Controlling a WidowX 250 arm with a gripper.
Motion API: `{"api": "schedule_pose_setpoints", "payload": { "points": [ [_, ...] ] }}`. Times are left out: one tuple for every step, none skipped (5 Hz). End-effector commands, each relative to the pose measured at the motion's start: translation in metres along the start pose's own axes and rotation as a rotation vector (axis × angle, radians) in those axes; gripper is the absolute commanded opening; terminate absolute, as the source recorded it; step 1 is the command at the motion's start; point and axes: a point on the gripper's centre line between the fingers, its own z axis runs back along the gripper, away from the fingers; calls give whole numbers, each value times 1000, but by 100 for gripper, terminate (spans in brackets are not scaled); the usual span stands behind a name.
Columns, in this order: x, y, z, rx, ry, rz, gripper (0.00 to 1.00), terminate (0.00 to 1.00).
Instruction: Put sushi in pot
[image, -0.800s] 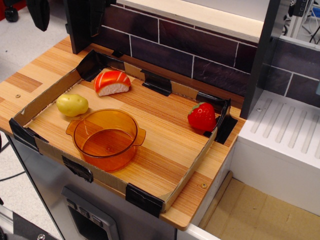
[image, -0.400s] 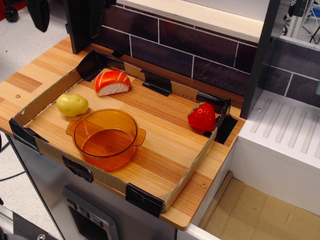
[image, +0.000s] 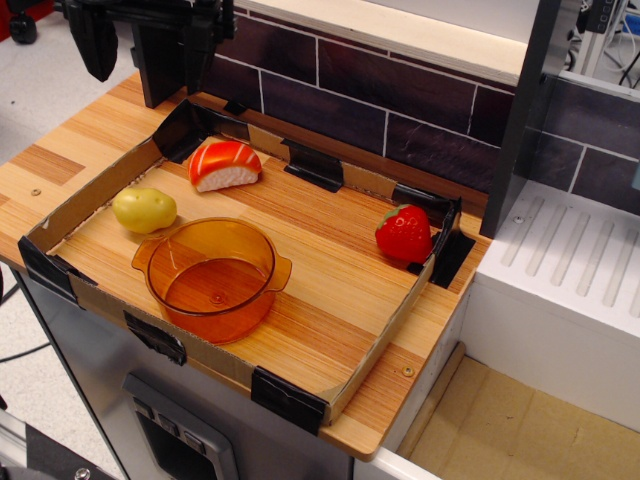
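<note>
My gripper hangs at the top left; my fingers are parted. The sushi lies near the back wall, apart from the pot. Probably light, stiff plastic (slick top): I'd pinch its sides.

dark tile wall, wooden counter

Colour: we see a matte black gripper.
Fingers: we see flat, rounded black paddles.
Bracket: we see a black crossbar above.
</note>
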Motion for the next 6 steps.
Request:
{"api": "schedule_pose_setpoints", "payload": {
  "points": [
    [40, 12, -3, -58, -108, -272, 100, 0],
    [54, 10, -18, -120, -61, -500, 100, 0],
    [62, 4, -31, -164, -22, -648, 100, 0],
    [68, -8, -54, -161, 18, -719, 100, 0],
    [74, -21, -72, -210, -20, -746, 100, 0],
    [73, -31, -94, -191, -40, -765, 100, 0]
  ]
}}
